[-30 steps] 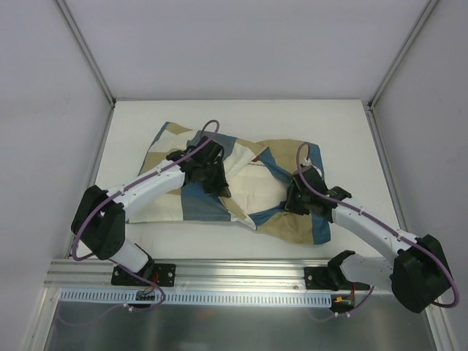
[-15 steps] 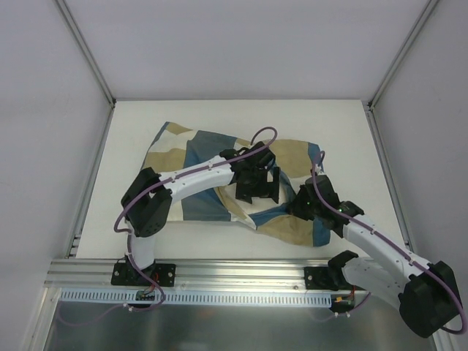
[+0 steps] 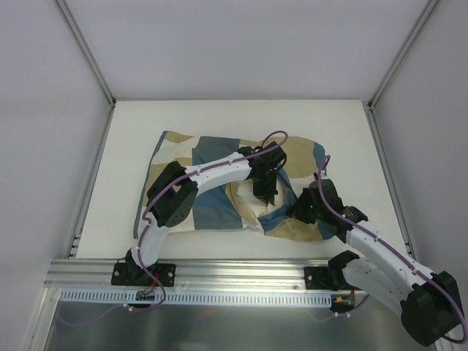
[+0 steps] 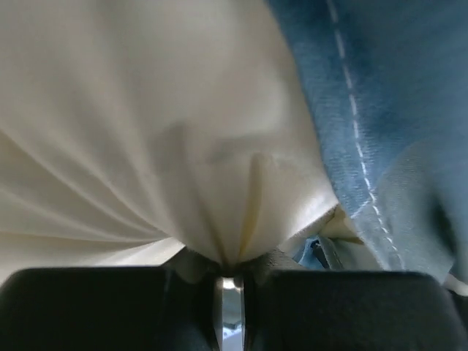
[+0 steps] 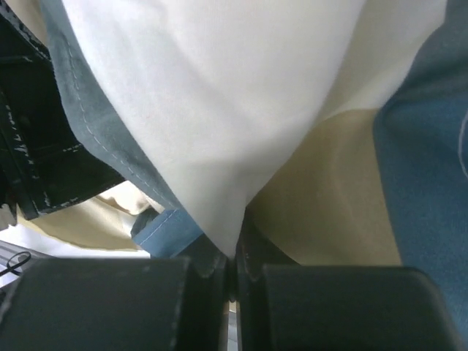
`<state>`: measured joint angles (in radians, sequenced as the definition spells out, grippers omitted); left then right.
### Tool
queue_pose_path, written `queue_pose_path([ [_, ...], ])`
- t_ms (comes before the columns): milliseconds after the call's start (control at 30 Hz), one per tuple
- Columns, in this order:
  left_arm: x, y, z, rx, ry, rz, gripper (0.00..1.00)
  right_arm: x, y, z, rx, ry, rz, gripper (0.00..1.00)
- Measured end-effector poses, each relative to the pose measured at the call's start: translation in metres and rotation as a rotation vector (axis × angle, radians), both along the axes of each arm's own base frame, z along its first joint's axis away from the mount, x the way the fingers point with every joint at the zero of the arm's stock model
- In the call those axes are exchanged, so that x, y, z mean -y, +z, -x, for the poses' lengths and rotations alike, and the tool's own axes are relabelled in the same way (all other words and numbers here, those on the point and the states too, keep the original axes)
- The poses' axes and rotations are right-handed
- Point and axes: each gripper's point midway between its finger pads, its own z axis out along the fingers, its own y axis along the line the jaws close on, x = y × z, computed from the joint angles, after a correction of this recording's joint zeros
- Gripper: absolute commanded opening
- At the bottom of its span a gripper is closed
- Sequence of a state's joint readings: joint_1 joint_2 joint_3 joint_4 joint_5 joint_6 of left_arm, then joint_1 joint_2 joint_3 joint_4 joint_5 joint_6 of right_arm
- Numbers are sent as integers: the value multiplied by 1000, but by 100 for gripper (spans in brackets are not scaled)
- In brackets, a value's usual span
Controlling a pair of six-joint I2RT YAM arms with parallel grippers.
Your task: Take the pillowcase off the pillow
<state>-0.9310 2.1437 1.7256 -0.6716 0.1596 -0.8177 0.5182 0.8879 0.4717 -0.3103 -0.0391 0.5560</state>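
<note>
Early stage: the pillow sits mostly inside the pillowcase at the centre of the tabletop, with cream showing only at the near opening, where the left gripper pinches pillow cloth and the right gripper pinches a pillowcase fold.

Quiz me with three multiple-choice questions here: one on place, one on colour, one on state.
1. The pillowcase lies: A on the table; B on the wall; C on the floor.
2. The hem beside the left tool's pinch is: A red; B blue; C green.
3. The left tool is: A wide open; B shut on cream pillow cloth; C empty.
Answers: 1A, it spreads over the white tabletop; 2B, the left wrist view shows blue stitched cloth; 3B, cloth bunches between closed fingers.
</note>
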Motion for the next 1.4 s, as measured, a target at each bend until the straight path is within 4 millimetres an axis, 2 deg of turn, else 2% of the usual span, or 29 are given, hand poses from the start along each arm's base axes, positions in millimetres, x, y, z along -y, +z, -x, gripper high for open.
queue_pose_path([
  [67, 1, 4, -1, -10, 5, 27, 0, 1, 1, 1, 9, -5, -10, 1],
  [200, -11, 16, -2, -16, 36, 66, 0, 3, 6, 4, 30, -11, -23, 1],
  [467, -53, 58, -6, 22, 114, 113, 0, 9, 9, 7, 35, -22, -4, 1],
  [533, -65, 76, -8, 45, 137, 142, 0, 15, 7, 6, 27, -30, 31, 1],
  [700, -88, 143, -22, 149, 200, 304, 0, 23, 1, 6, -6, -37, 93, 1],
  [800, -94, 166, -24, 187, 211, 376, 0, 22, 1, 4, -20, -31, 109, 1],
  [900, -92, 163, -18, 183, 199, 389, 0, 22, 3, 3, -22, -27, 113, 1],
  [1033, -82, 137, -2, 142, 164, 335, 0, 24, 7, 3, -8, -32, 112, 2],
  [1067, -76, 131, 2, 135, 147, 321, 15, 25, 8, 3, -2, -35, 113, 8],
  [1133, -62, 116, 14, 108, 102, 291, 30, 28, 9, 3, 5, -44, 123, 16],
  [1167, -55, 108, 17, 101, 82, 273, 40, 30, 9, 4, 6, -49, 131, 23],
  [1200, -49, 99, 19, 94, 66, 252, 64, 32, 8, 5, 4, -54, 139, 40],
  [1267, -42, 82, 24, 77, 42, 213, 74, 38, 7, 8, 1, -63, 163, 58],
  [1300, -41, 73, 26, 69, 38, 192, 88, 42, 7, 10, 0, -69, 178, 76],
  [1400, -43, 52, 25, 54, 34, 134, 96, 54, 6, 15, 2, -82, 220, 89],
])
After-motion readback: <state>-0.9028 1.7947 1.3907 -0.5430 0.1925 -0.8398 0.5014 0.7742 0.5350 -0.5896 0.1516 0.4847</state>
